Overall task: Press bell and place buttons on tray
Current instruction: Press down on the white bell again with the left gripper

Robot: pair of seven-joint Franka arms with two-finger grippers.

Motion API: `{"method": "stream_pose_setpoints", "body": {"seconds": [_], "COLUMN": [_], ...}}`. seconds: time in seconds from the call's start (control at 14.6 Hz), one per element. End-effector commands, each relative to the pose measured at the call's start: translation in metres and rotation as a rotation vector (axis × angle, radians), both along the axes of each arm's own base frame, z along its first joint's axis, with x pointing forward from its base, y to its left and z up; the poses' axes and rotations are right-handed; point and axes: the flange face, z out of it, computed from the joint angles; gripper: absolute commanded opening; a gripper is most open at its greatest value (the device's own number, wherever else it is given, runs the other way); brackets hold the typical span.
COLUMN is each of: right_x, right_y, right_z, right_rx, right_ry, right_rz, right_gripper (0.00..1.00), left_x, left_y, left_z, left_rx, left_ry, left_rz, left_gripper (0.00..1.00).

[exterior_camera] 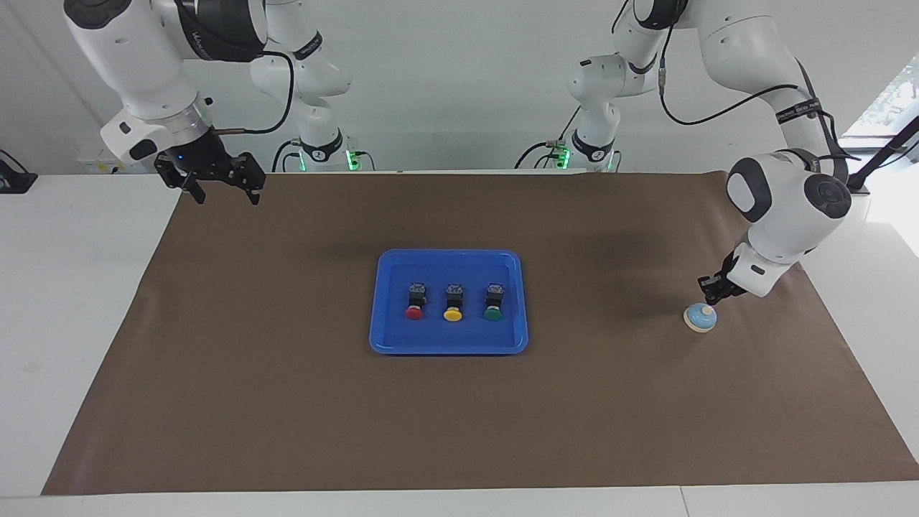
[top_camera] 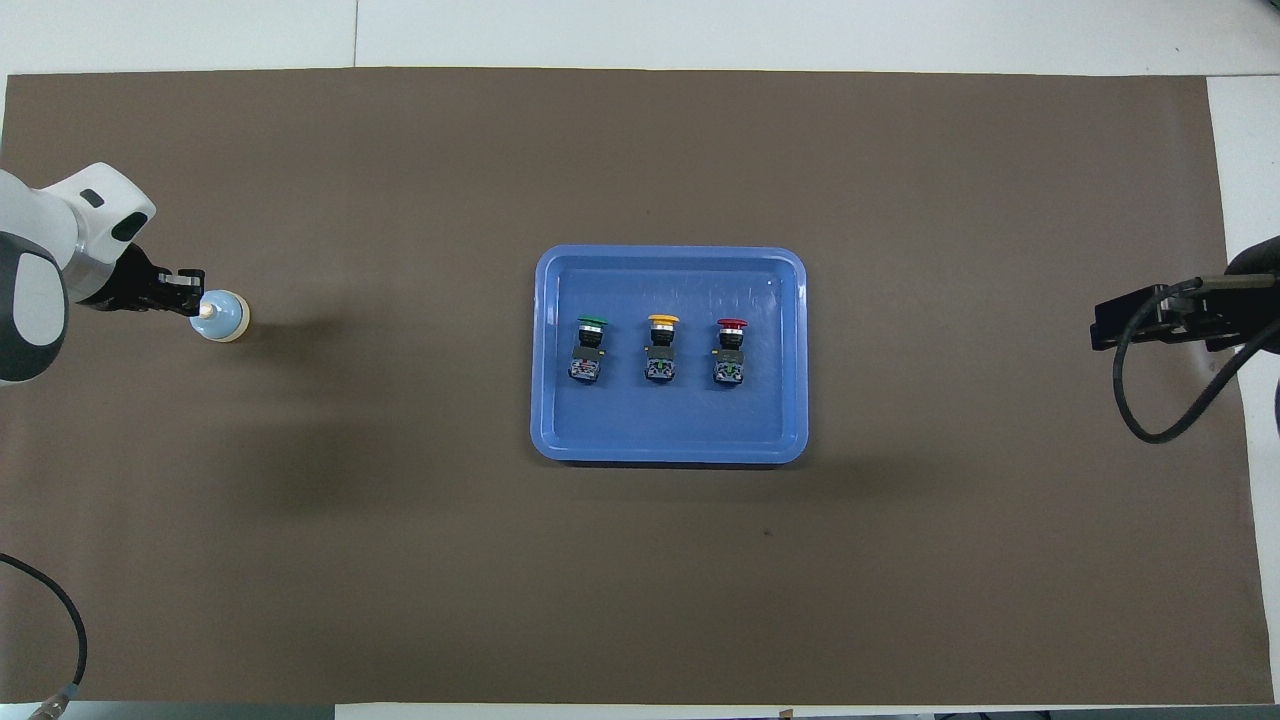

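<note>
The light-blue bell [exterior_camera: 700, 317] [top_camera: 223, 317] sits on the brown mat toward the left arm's end of the table. My left gripper [exterior_camera: 711, 296] [top_camera: 192, 303] is shut, its tips down at the bell's cream knob. The blue tray [exterior_camera: 388, 337] [top_camera: 560, 430] lies mid-table with three buttons in a row in it: red [exterior_camera: 414, 301] [top_camera: 731, 352], yellow [exterior_camera: 452, 302] [top_camera: 661, 349] and green [exterior_camera: 493, 301] [top_camera: 590, 350]. My right gripper [exterior_camera: 224, 189] [top_camera: 1100, 328] hangs open and empty over the mat's edge at the right arm's end, where that arm waits.
A brown mat [exterior_camera: 287, 402] covers most of the white table [exterior_camera: 72, 301]. A black cable [top_camera: 1150, 400] loops beside the right gripper in the overhead view.
</note>
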Motion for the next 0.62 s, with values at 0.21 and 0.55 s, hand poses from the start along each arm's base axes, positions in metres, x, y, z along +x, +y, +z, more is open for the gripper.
{"method": "stream_pose_setpoints", "body": {"seconds": [0.21,0.55], "right_x": [-0.003,-0.003], "right_y": [-0.004,-0.004], "right_z": [0.002,0.002], "right_rx": [0.001,0.001], "right_ry": [-0.007,-0.007], "right_rz": [0.014,0.014], "right_gripper": [1.00,1.00], "left_x": [0.007,0.004], "left_y": [0.011,0.010], "left_z": [-0.030,-0.030], "left_rx": [0.015,0.014], "left_ry": [-0.017,0.006], "left_rz": [-0.003,-0.003], "left_gripper": [0.00,0.03]}}
